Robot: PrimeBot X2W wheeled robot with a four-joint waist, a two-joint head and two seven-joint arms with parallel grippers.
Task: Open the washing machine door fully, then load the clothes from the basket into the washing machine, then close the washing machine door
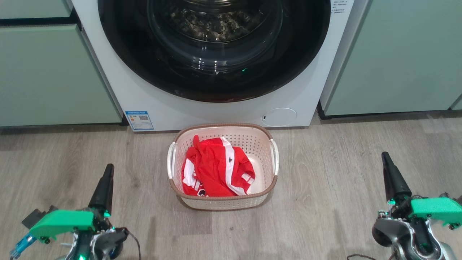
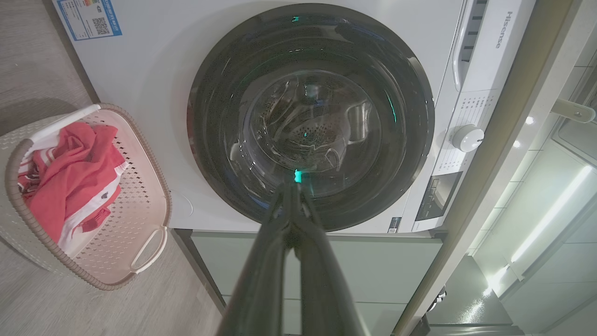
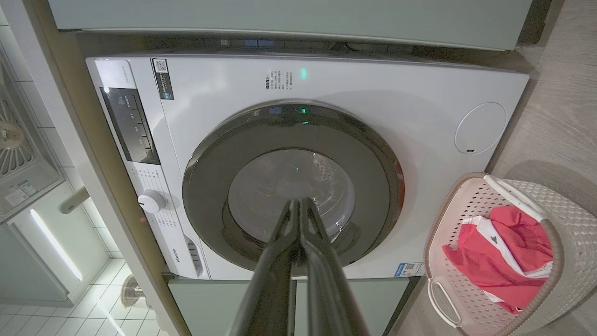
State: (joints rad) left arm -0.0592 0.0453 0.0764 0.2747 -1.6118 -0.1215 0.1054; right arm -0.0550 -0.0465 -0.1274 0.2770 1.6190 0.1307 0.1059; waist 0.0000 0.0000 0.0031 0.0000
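Observation:
The white washing machine stands straight ahead with its black-rimmed round door closed flat against the front; the steel drum shows through the glass. On the floor before it sits the cream basket holding red clothes with white stripes. My left gripper is low at the left, fingers pressed together and empty. My right gripper is low at the right, also shut and empty. Both are well apart from the basket. Each wrist view looks at the door past its own shut fingers.
Pale green cabinets flank the machine on both sides. Grey wood floor stretches around the basket. A round service flap and a blue sticker mark the machine's lower front. The control panel and dial sit along its top.

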